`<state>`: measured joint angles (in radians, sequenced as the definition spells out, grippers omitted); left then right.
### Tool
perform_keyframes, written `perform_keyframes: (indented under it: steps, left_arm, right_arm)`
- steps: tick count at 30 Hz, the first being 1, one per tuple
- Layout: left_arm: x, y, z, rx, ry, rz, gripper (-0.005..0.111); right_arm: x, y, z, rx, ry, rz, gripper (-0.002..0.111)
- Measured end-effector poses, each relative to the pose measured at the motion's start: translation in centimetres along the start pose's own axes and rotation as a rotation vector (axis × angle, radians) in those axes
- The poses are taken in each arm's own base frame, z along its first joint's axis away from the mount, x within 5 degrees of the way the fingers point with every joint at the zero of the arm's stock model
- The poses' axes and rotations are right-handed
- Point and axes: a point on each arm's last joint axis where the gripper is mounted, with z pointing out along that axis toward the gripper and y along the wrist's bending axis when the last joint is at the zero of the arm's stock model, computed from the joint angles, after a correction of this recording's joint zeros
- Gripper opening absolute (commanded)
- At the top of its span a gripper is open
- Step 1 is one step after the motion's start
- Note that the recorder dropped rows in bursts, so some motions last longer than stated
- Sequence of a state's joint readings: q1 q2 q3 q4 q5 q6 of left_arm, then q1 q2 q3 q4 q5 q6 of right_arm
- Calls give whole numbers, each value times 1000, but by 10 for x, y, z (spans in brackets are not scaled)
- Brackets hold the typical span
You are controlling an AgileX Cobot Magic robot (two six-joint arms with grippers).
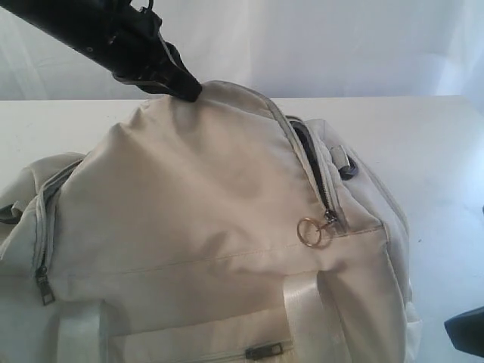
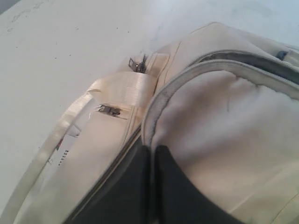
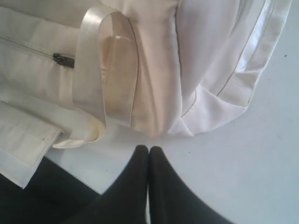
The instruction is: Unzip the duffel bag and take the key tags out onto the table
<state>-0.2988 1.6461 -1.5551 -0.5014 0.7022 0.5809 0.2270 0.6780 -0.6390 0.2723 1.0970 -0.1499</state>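
Filling most of your exterior view, the duffel bag (image 1: 197, 204) lies nearest, its cream fabric spread over the table (image 1: 423, 144), whose white top shows behind the bag and past its right end. Your left gripper (image 1: 187, 91) sits at the bag's highest point. Its fingers (image 2: 131, 186) are clamped on a pinch of cream fabric just beside the edge of the main zipper, and the cloth rises in a peak to meet them. Your right gripper (image 3: 148, 149) hangs low at the bag's end with its fingers pressed together and nothing between them. It is over bare table just beside the bag's bottom corner and apart from the fabric. A pale webbing strap (image 3: 105, 70) loops down the bag's side near that gripper. The main zipper (image 1: 314, 170) runs down the bag's right shoulder and stands open along that stretch, with dark lining showing in the gap. A brass ring (image 1: 309, 231) hangs from the slider at the zipper's lower end, against the front panel. Smaller dark pulls sit on the side pocket zipper (image 1: 44, 289) at the bag's left end and on the front pocket zipper (image 1: 265, 350) along its lower front.
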Motion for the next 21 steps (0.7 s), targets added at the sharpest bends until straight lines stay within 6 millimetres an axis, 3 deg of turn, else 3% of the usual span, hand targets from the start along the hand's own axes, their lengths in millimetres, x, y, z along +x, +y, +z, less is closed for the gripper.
perform_keyframes:
  steps: [9, 13, 21]
  left_arm:
    - [2, -2, 0, 21, 23, 2, 0]
    - [6, -7, -2, 68, 72, 14, 0]
    - [12, -41, -48, 233, 162, 63, 0]
  right_arm:
    - [-9, -1, -1, 15, -98, -1, 0]
    - [-21, 0, -13, 28, -184, -16, 0]
    - [-46, 5, -46, 69, -357, -80, 0]
